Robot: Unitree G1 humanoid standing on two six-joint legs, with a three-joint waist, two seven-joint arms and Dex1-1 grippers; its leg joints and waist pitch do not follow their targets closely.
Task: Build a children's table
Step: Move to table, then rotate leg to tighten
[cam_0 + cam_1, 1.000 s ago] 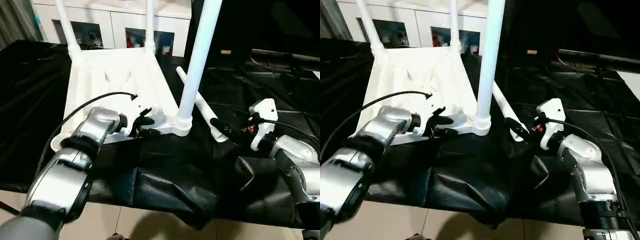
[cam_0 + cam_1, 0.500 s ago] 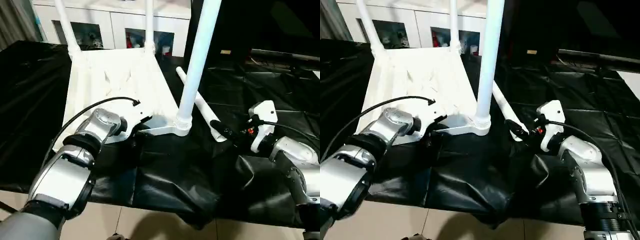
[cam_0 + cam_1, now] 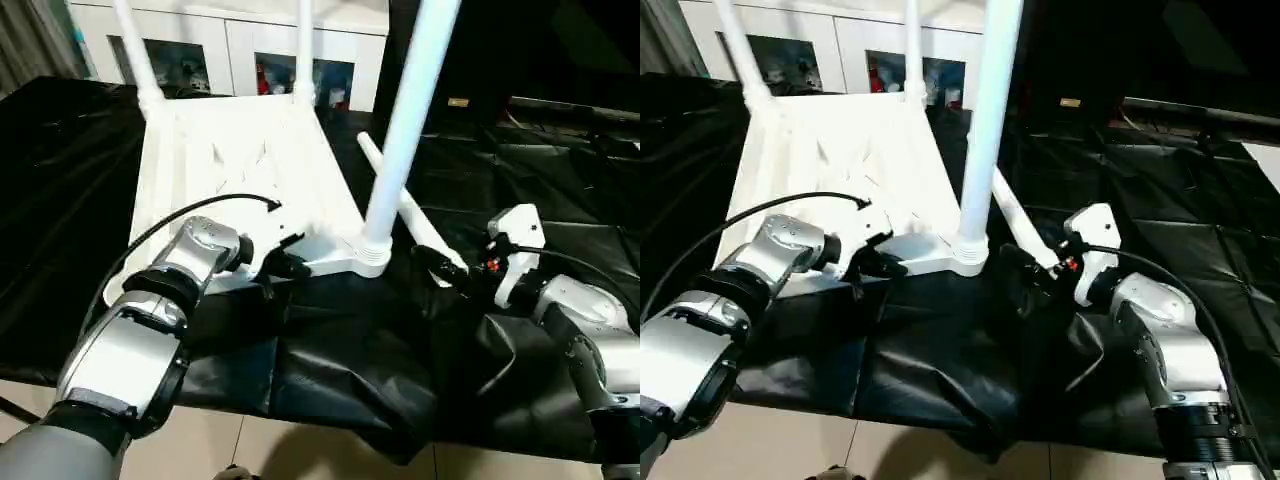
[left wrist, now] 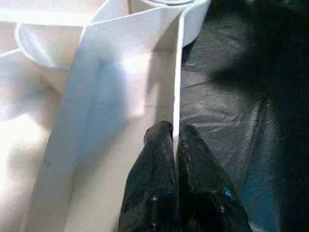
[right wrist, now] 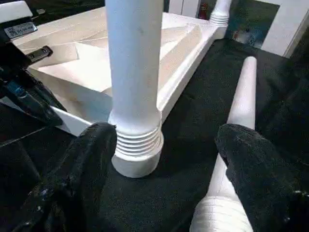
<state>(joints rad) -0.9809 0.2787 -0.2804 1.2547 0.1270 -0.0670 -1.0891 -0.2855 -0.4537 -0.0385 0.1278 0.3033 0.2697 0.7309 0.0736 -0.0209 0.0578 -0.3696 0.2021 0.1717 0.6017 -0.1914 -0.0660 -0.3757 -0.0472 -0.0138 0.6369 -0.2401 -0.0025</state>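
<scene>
Indoor room, white glass-door cabinet [image 3: 250, 60], table draped in black sheet [image 3: 330, 350]

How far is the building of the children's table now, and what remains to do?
Done: three white tapered tube legs, one here, stand in corner sockets of the upside-down white plastic square top. In hand: the left gripper is shut on the top's near edge wall, steadying it. The right gripper is open near the loose fourth leg lying on the black cloth. Left: fit that leg into the empty near-left corner.
</scene>
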